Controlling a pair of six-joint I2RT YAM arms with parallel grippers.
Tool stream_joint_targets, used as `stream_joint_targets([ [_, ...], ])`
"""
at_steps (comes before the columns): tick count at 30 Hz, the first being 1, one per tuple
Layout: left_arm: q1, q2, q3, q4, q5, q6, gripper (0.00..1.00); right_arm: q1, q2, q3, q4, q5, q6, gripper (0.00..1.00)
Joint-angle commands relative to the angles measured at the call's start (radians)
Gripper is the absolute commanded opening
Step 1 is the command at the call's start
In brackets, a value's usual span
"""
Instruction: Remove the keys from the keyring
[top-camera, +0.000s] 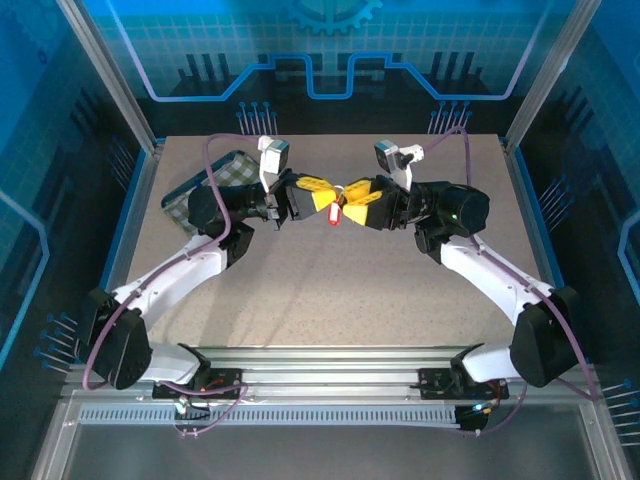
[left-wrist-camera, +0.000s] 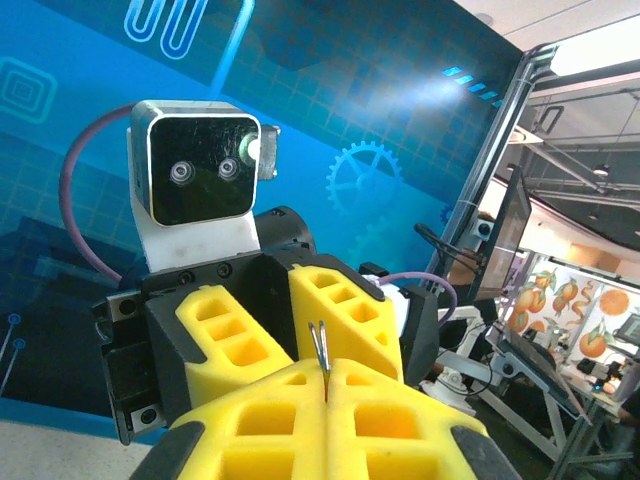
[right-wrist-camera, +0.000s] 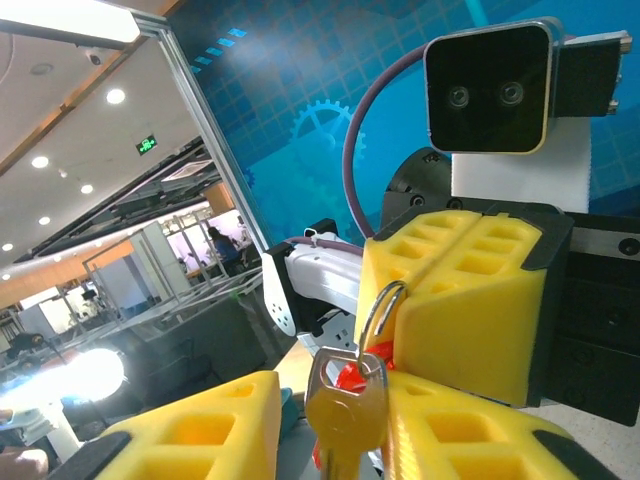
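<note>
Above mid-surface, top view: left tool (top-camera: 330, 192) and right tool (top-camera: 350, 196) meet tip to tip, well clear of the surface (top-camera: 330, 300). The keyring (top-camera: 335, 208) hangs below the meeting point, red tag (top-camera: 334, 216) lowest.
Left wrist view, left tool (left-wrist-camera: 325, 378): jaws closed flat together, the keyring's (left-wrist-camera: 320, 345) thin wire pinched upright in the seam. The right tool (left-wrist-camera: 292, 335) is just behind it.
Right wrist view, right tool (right-wrist-camera: 335, 425): fingers part-spread, brass-toned key (right-wrist-camera: 345, 405) standing between them. Real pinch or not, cannot tell.
Keyring (right-wrist-camera: 379, 310) there: loop runs from the key's head up to the left tool (right-wrist-camera: 425, 310). Red tag (right-wrist-camera: 350, 375) peeks behind the head.
Step in hand (judged): working the key round the coil.
Doing it well: anchor the ring firmly, slide the key along the wire toward the split end, small motions, no straight yanking.
</note>
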Motion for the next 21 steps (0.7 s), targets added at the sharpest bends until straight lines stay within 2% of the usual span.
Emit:
stream_joint_targets([
  [1,0.007,-0.044,-0.015,-0.051,-0.023,0.088,0.0,-0.001,0.001,0.031,0.037,-0.006,0.014,0.28],
  [8,0.01,-0.063,-0.028,-0.079,-0.037,0.122,0.0,-0.001,-0.001,0.018,0.036,-0.015,0.016,0.28],
  [11,0.012,-0.073,-0.032,-0.088,-0.046,0.137,0.0,-0.002,0.003,0.015,0.037,-0.019,0.02,0.36],
  [21,0.017,-0.1,-0.041,-0.133,-0.058,0.183,0.0,0.007,0.0,-0.002,0.036,-0.032,0.025,0.33],
])
